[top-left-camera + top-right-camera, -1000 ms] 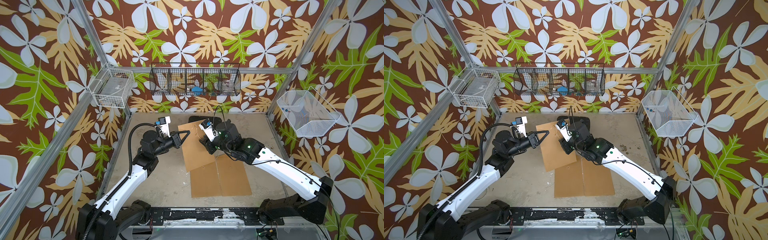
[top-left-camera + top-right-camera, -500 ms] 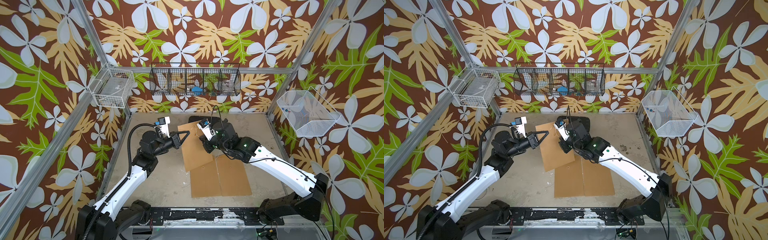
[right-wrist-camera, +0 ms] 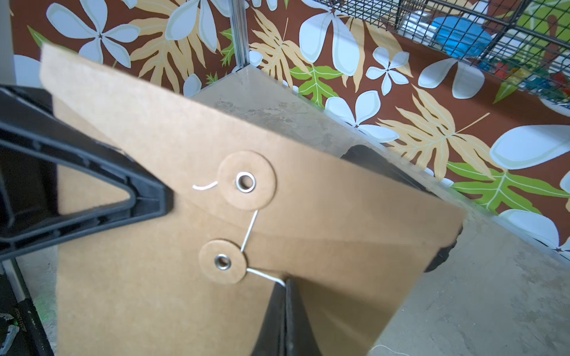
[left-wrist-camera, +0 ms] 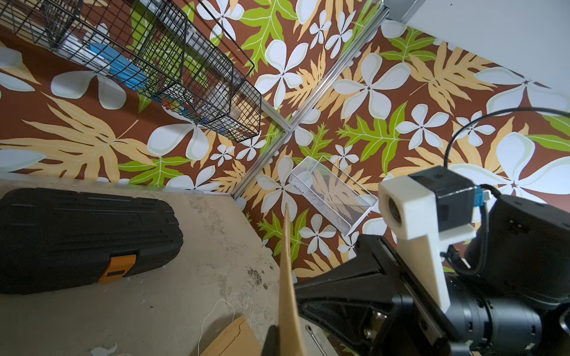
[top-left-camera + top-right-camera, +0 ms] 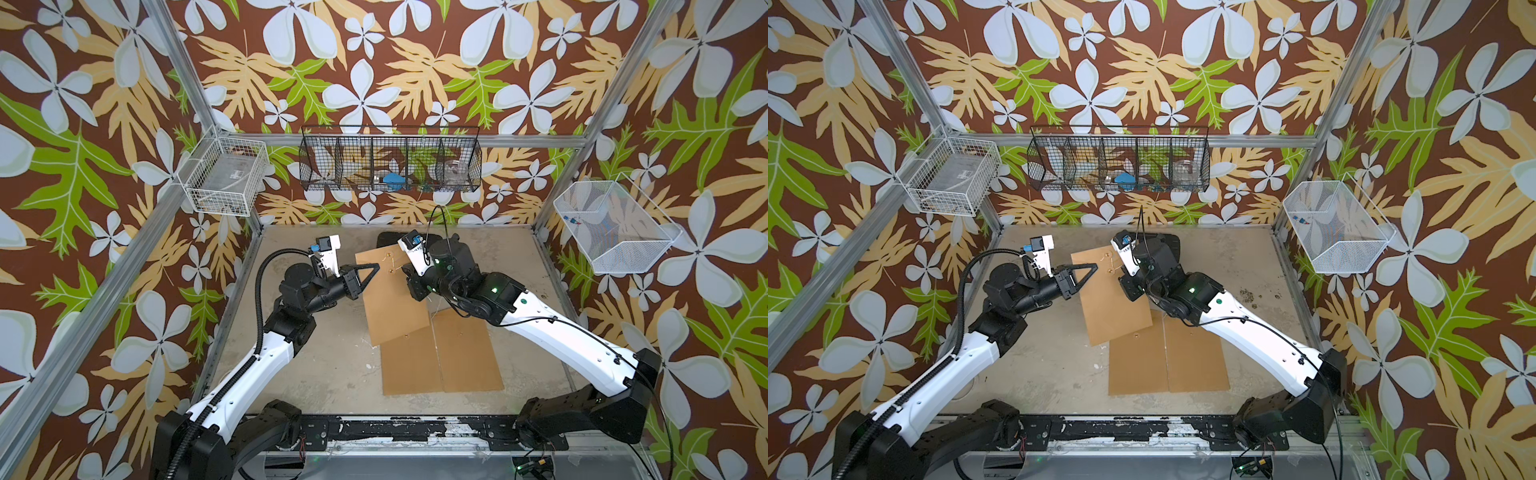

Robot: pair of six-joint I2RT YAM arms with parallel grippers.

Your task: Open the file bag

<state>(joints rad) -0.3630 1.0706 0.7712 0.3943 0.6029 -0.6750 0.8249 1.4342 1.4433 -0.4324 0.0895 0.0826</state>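
Right wrist view, entry: bag [image 3: 308,191], brown card, flap closed by a white string [image 3: 249,229] running from the upper disc [image 3: 245,182] to the lower disc [image 3: 222,262].

Location: mid desk [image 5: 316,353], raised and tilted, its low end lying over two flat brown sheets [image 5: 440,353].

Left end effector [image 3: 166,200]: clamped on the bag's side edge near the flap, steadying it.

Right end effector [image 3: 285,282]: jaws pressed together, with the string from the lower disc pinched at the tips.

Step in hand, by judgement: unwinding the string, the flap not yet freed.

Next move calls for:
- leading the string round the lower disc against its winding, then off the upper one;
- keeping it lightly taut so it does not slip from the tips;
- a firm left hold, so the bag does not swing with the pull.

Hard to make out:
- how many turns lie under each disc;
- the short white end beside the upper disc, whether loose or tucked;
- the right fingertips in both top views, covered by the wrist;
- the bag in the left wrist view, edge-on only [image 4: 287,277];
- whether the sheets are further bags.

Also present: black toolbox [image 4: 86,234] at the desk's back.
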